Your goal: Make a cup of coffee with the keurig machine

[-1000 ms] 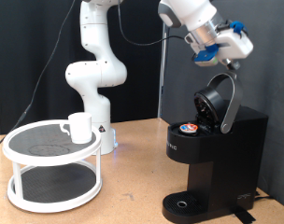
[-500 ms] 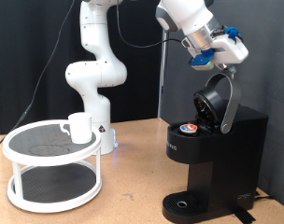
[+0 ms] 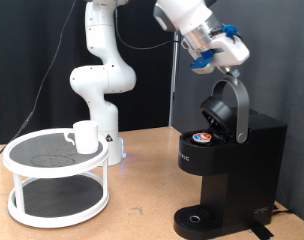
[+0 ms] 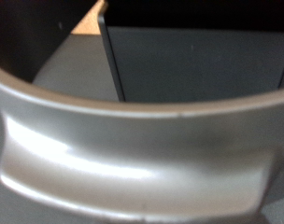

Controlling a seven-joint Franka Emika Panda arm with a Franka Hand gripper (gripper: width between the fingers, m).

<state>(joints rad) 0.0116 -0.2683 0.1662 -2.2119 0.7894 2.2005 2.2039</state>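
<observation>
Gripper [image 3: 224, 62] is up at the top of the keurig machine [image 3: 227, 170], right on the silver handle [image 3: 238, 100] of the raised lid [image 3: 220, 108]. The fingers are pinched shut; the wrist view is just a blurry close-up of that curved silver handle [image 4: 133, 140]. The lid's tilted open, and a pod [image 3: 201, 137] with a colourful top sits in the chamber. The cup [image 3: 85, 136] is well apart, sitting on the top tier of a white round two-tier rack [image 3: 52, 205] toward the exterior view's left.
</observation>
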